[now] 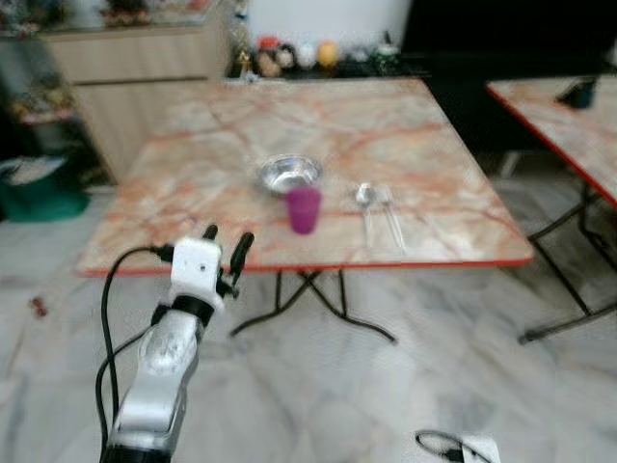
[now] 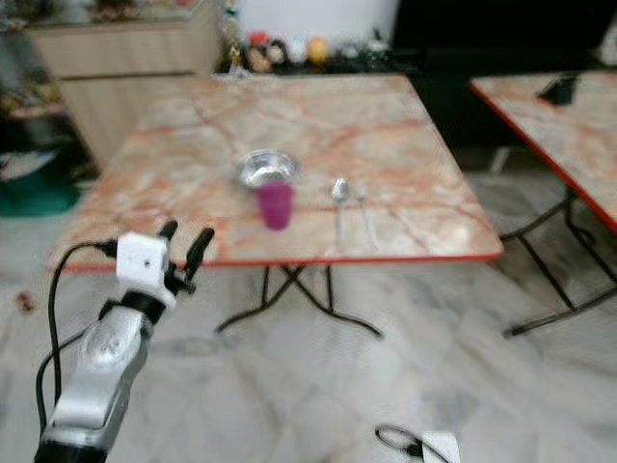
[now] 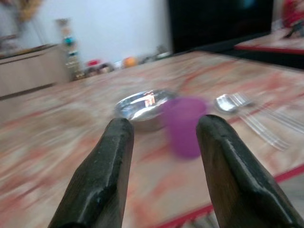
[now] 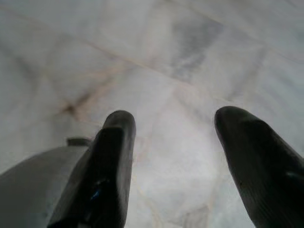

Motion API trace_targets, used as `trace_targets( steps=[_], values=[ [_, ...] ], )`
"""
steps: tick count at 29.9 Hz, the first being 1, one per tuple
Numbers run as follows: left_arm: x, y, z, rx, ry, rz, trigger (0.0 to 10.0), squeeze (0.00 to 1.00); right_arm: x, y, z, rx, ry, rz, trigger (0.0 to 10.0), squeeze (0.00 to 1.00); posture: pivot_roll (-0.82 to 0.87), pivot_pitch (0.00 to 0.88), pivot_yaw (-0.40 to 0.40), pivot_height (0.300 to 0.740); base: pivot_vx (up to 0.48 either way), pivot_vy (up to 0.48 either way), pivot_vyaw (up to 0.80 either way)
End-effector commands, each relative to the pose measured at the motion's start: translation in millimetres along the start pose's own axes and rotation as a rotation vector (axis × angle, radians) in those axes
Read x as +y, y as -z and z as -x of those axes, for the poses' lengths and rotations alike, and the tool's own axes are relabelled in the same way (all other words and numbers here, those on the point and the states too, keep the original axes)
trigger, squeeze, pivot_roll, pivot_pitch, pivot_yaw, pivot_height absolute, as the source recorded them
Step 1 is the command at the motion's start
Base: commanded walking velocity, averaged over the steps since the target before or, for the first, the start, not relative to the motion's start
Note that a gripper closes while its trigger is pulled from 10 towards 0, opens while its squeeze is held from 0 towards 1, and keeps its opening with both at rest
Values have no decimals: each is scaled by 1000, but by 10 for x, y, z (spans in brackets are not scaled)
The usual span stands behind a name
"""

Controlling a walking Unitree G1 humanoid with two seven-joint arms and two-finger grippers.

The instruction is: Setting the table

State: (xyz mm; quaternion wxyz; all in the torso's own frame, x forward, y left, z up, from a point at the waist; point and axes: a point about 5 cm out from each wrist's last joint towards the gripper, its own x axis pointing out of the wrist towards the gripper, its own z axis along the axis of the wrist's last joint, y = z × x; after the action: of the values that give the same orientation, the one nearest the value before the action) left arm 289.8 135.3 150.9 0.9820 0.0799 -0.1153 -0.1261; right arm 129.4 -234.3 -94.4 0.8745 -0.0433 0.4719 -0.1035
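Observation:
A marble-patterned folding table [image 1: 193, 183] with a red edge stands ahead of me. On it sit a steel bowl [image 1: 288, 173], a purple cup [image 1: 304, 209] just in front of the bowl, and a spoon [image 1: 365, 201] with a fork [image 1: 390, 214] to the right. My left gripper [image 1: 225, 242] is raised at the table's near left edge, open and holding nothing, pointing towards the cup [image 3: 184, 126] and bowl [image 3: 142, 107]. My right gripper [image 4: 173, 142] hangs open above the floor.
A second marble table [image 1: 569, 125] stands at the right, with a dark object on it. A wooden cabinet [image 1: 145, 68] and a shelf of small ornaments [image 1: 299, 55] line the back wall. A black cable and white part of my right wrist show above the tiled floor.

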Motion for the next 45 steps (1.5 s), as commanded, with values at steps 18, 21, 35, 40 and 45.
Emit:
trace_targets(
  steps=[18,21,35,40,45],
  values=[
    [100,-13,16,4,-12,-11,10000,0,72,-48,-12,-12,-14,2,10000,0,-13,0,27,740,230,0,0],
    [101,-7,24,25,-23,32,10000,0,70,-51,-14,-11,-14,2,10000,0,-10,0,25,740,0,0,0],
    [116,-42,-53,133,-24,243,10000,0,56,-61,-18,-6,-16,11,10000,0,-5,0,17,740,0,0,0],
    [137,-92,-87,185,-4,270,10000,0,57,-59,-20,1,-25,19,10000,0,-1,0,15,740,0,0,0],
    [79,-123,-135,237,53,258,10000,1000,60,-59,-21,4,-26,21,10000,0,-7,0,19,740,0,0,0]
  ],
)
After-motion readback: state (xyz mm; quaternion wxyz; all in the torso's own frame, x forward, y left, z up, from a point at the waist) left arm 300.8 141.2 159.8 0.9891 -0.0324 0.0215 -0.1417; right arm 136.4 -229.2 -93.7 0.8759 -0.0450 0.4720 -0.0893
